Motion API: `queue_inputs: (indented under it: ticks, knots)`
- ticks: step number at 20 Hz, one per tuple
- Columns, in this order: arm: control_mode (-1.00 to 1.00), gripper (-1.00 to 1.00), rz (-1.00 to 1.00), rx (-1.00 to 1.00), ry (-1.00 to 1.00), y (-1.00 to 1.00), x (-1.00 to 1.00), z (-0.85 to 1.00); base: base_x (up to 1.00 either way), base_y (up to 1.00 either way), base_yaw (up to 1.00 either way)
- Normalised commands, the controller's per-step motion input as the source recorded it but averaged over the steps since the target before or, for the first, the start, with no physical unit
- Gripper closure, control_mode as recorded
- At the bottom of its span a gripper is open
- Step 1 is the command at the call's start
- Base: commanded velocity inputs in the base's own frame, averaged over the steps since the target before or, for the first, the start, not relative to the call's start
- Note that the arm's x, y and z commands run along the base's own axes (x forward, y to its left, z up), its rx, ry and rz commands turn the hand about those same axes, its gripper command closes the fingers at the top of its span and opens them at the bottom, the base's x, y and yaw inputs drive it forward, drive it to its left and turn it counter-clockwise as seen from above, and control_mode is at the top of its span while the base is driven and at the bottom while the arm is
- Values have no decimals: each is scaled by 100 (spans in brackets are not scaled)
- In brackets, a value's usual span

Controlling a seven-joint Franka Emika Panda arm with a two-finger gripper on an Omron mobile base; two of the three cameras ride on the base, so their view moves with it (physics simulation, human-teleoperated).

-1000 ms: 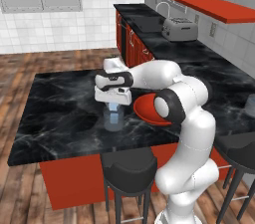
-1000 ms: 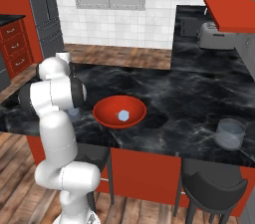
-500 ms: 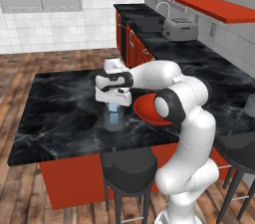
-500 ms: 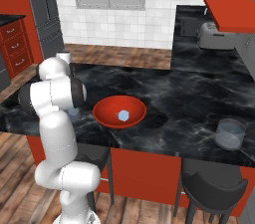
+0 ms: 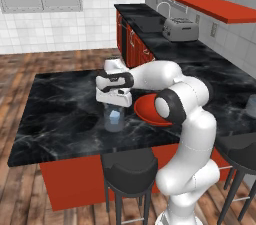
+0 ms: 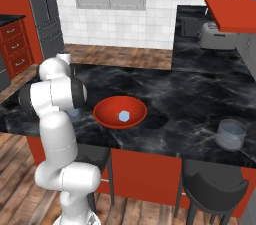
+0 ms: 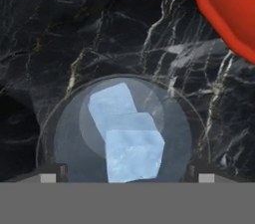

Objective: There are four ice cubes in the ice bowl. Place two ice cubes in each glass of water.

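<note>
My gripper (image 5: 114, 105) hangs straight over the near glass of water (image 5: 114, 120), fingers spread wide and holding nothing. In the hand view the gripper (image 7: 127, 177) looks down into this glass (image 7: 64, 128), where two pale-blue ice cubes (image 7: 133, 154) overlap, one (image 7: 111, 101) further in. The red ice bowl (image 5: 148, 112) sits just right of the glass, touching nothing. One ice cube (image 6: 123, 115) lies in the ice bowl (image 6: 107, 110). The other glass of water (image 6: 231, 134) stands far to the right near the counter's front edge.
A silver toaster (image 5: 180, 29) stands on the back counter under a red shelf (image 5: 215, 5). Black stools (image 5: 129, 171) sit below the island's front edge. My own white arm (image 6: 55, 94) blocks the left part of the right base view.
The fingers have spread apart above the near glass, and a cube now rests inside it. Arm and base have stayed in place.
</note>
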Motion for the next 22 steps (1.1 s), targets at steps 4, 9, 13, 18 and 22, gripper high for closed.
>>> queue_inputs:
  ticks: [4, 9, 13, 18, 22]
  knots:
    - [-100, -100, 0, 0, 0, -2, 0, 23, 0, 0, 0]
    - [-100, -100, -6, 0, 0, -80, -48, 61, 0, 0, 0]
    - [-100, -100, 0, 0, 0, -99, -81, 22, 0, 0, 0]
    - [-100, -100, 1, -1, -1, -98, -43, 2, 0, 0, 0]
    - [-100, -100, 0, -3, 0, -81, -3, 0, 0, 0, 0]
